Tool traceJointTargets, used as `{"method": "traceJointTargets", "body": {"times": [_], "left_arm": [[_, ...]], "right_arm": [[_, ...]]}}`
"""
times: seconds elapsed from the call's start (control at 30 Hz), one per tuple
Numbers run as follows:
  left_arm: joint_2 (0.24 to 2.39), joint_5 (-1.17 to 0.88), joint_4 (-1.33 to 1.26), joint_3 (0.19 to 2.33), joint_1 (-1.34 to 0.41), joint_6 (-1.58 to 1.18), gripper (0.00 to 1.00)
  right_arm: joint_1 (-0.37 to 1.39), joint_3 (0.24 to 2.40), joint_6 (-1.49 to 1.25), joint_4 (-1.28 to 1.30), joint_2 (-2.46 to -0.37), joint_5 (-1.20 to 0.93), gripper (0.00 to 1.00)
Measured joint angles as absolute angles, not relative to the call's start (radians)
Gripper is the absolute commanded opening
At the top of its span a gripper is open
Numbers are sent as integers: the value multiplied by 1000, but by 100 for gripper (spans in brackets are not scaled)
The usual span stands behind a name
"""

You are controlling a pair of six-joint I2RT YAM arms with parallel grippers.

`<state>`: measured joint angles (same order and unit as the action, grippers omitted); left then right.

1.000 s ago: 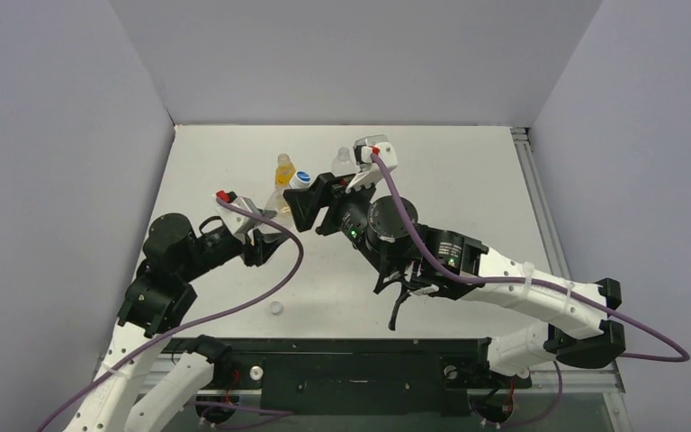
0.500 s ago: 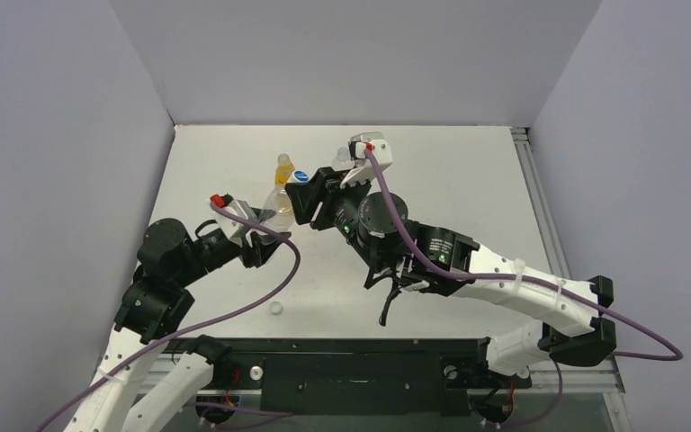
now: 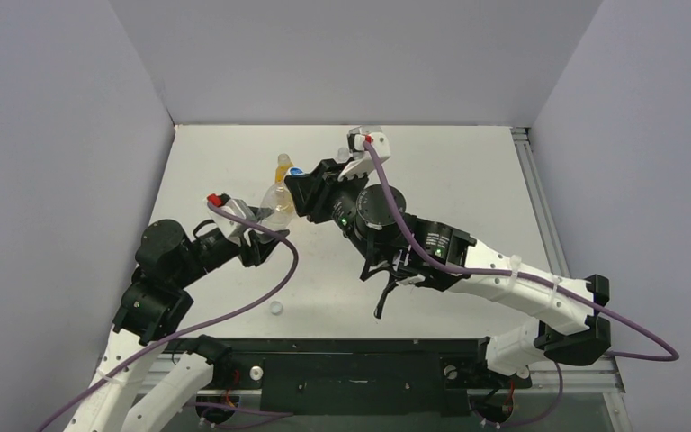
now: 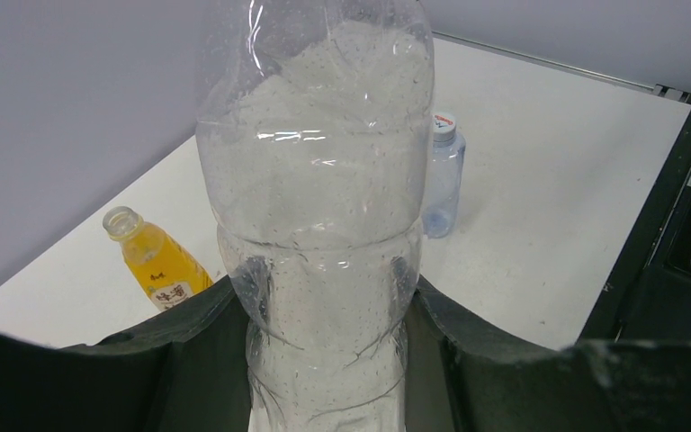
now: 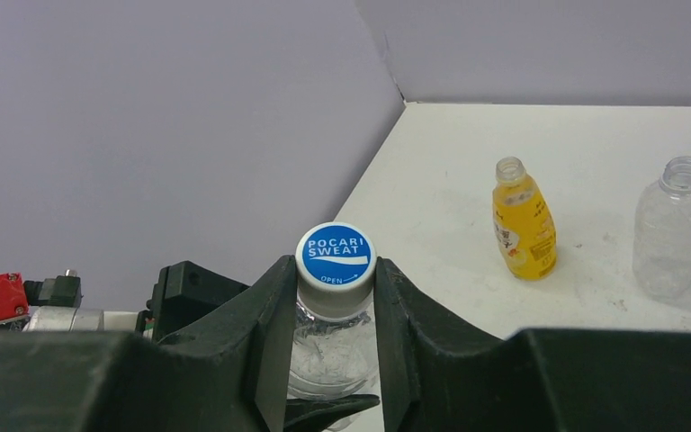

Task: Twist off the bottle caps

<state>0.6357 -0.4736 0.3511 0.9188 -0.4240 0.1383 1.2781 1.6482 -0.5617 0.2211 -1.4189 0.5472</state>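
Observation:
My left gripper [image 4: 324, 310] is shut on the lower body of a clear bottle [image 4: 319, 198] and holds it upright. In the top view, the left gripper [image 3: 265, 229] holds this bottle [image 3: 275, 205] left of centre. My right gripper [image 5: 336, 274] is shut on this bottle's white cap with a blue top [image 5: 336, 256], one finger on each side. In the top view, the right gripper [image 3: 300, 192] covers most of the cap. A yellow-orange bottle [image 5: 523, 220] stands open, without a cap. A clear bottle [image 5: 677, 225] also stands open. A shorter bluish bottle [image 4: 442, 175] keeps its cap.
A loose white cap [image 3: 275, 308] lies on the white table [image 3: 468, 171] near the left arm. The yellow-orange bottle [image 3: 283, 167] stands just behind the held bottle. Grey walls close the table at the left, back and right. A black rail [image 3: 351, 369] runs along the near edge.
My right gripper has moved onto the held bottle's cap, which showed beside the fingers before. My left gripper has stayed in place with the bottle.

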Motion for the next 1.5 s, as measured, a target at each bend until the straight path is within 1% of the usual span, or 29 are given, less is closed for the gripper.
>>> {"method": "traceJointTargets", "body": {"times": [0.03, 0.1, 0.17, 0.4, 0.5, 0.73, 0.93, 1.13, 1.23, 1.27, 1.3, 1.33, 1.37, 1.4, 1.43, 1.5], "left_arm": [[635, -469, 350, 919, -424, 137, 27], [635, -462, 347, 919, -424, 135, 27], [634, -457, 347, 919, -424, 134, 27], [634, -461, 347, 920, -424, 104, 27], [638, -494, 348, 928, -424, 50, 27], [672, -680, 328, 981, -424, -136, 26], [682, -884, 229, 1002, -423, -333, 26], [699, -1043, 98, 1013, -423, -472, 25], [699, -1095, 68, 1015, -423, -503, 22], [699, -1105, 65, 1015, -423, -505, 21], [699, -1111, 64, 1015, -423, -504, 20], [699, -1114, 66, 1015, -423, -498, 20], [699, -1113, 72, 1015, -423, -487, 20], [699, -1109, 80, 1015, -423, -471, 20], [699, -1103, 92, 1015, -424, -451, 20], [699, -1074, 120, 1015, -424, -395, 20]], "right_arm": [[1277, 1654, -563, 221, -1423, 545, 12], [1275, 1668, -561, 225, -1433, 542, 4], [1274, 1672, -561, 225, -1438, 540, 0], [1254, 1665, -532, 217, -1431, 482, 0], [1233, 1605, -517, 167, -1393, 414, 0], [1166, 1451, -507, 16, -1260, 158, 0], [1134, 1336, -509, -169, -1170, -65, 0], [1115, 1321, -509, -245, -1140, -249, 0], [1098, 1315, -509, -261, -1131, -340, 1], [1095, 1315, -508, -261, -1131, -356, 4], [1092, 1315, -506, -260, -1130, -373, 16], [1089, 1316, -502, -258, -1130, -382, 23], [1087, 1319, -497, -250, -1130, -385, 36], [1087, 1324, -489, -237, -1129, -386, 40], [1087, 1331, -483, -218, -1128, -383, 47], [1088, 1350, -477, -169, -1128, -379, 52]]}}
